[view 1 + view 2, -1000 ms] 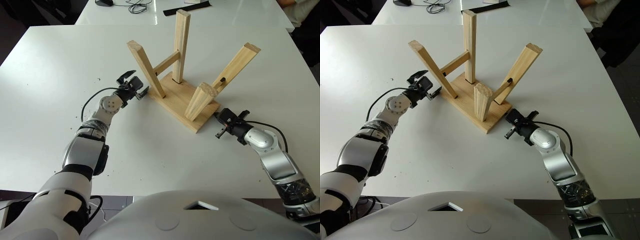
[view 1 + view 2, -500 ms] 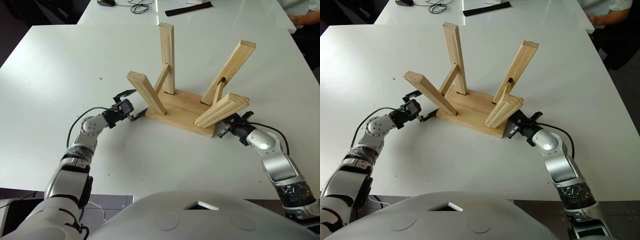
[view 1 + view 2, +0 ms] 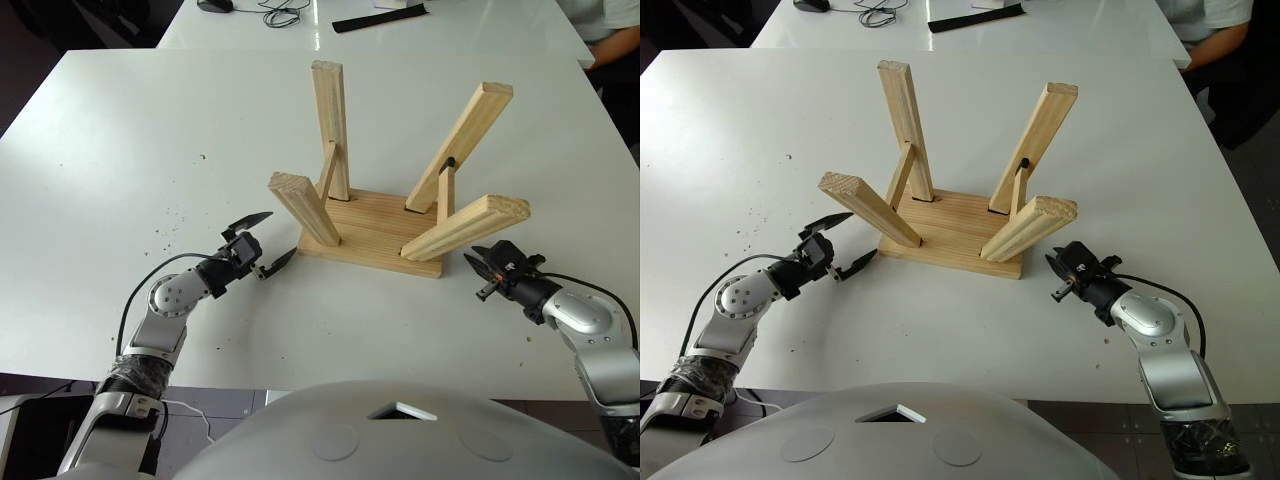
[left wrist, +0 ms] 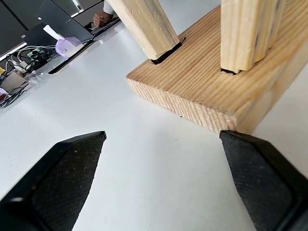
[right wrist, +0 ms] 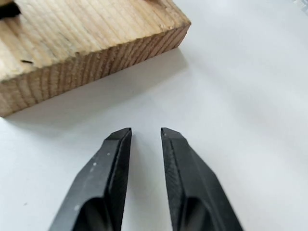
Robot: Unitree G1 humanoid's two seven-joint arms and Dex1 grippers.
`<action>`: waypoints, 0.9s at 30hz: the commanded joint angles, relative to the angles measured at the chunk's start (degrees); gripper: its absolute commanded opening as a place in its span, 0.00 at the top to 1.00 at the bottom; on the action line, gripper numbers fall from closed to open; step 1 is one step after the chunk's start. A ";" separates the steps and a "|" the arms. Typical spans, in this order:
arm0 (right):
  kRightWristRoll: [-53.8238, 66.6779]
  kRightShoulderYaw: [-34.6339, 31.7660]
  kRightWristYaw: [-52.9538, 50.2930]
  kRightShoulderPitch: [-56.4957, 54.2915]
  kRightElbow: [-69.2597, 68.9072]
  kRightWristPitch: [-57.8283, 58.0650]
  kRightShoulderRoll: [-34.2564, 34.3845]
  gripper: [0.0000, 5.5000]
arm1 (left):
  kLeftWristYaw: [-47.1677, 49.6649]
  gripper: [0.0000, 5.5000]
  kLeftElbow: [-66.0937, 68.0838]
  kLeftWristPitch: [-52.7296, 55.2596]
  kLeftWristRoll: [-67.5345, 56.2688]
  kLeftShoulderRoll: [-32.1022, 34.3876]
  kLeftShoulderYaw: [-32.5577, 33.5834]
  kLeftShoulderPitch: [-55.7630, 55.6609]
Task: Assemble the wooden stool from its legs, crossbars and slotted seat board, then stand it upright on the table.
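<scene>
My left gripper [image 3: 277,236] hovers low over the table [image 3: 110,140], fingers spread wide, just short of the seat board [image 3: 375,228]. My right gripper [image 3: 478,275] sits off the opposite corner, fingers nearly together, pinching nothing. The left wrist view shows legs [image 4: 147,24] seated in slots. The stool [image 3: 330,120] stands inverted mid-table.

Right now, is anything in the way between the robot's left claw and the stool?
No, nothing visible is in the way. Only bare table lies between the open left gripper and the near corner of the upside-down stool.
</scene>
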 commanded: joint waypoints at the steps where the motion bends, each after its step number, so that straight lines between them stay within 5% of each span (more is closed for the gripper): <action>1: 0.61 1.84 1.30 1.24 -0.79 1.48 0.53 0.68 | 2.27 0.20 2.94 4.68 2.70 -0.46 0.85 -1.81; 4: -0.31 3.78 0.61 1.07 -0.67 1.36 1.41 0.60 | 3.09 0.20 6.36 3.90 4.81 -0.47 0.59 -4.39; 15: -1.13 7.86 -1.23 2.66 -3.28 2.23 3.35 0.60 | -2.81 0.20 0.09 2.07 4.65 0.04 -4.59 0.93; 27: 4.54 4.09 3.63 3.47 -16.24 6.85 -0.70 0.60 | -4.98 0.20 -24.76 19.49 -6.97 3.70 -1.81 9.21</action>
